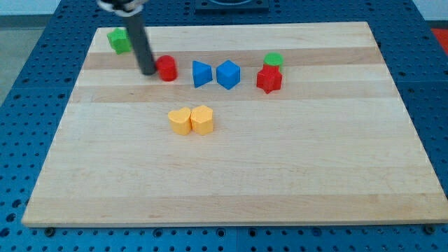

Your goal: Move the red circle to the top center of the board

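Observation:
The red circle (167, 68) stands on the wooden board (231, 175) in its upper left part. My tip (149, 71) is just to the left of the red circle, touching or nearly touching its side. The rod rises up and to the left out of the view's top.
A green block (118, 40) sits at the top left behind the rod. Two blue blocks (202, 73) (228, 74) lie right of the red circle. A green circle (274, 60) stands above a red star-like block (269, 79). Two yellow blocks (180, 120) (202, 119) lie side by side near the middle.

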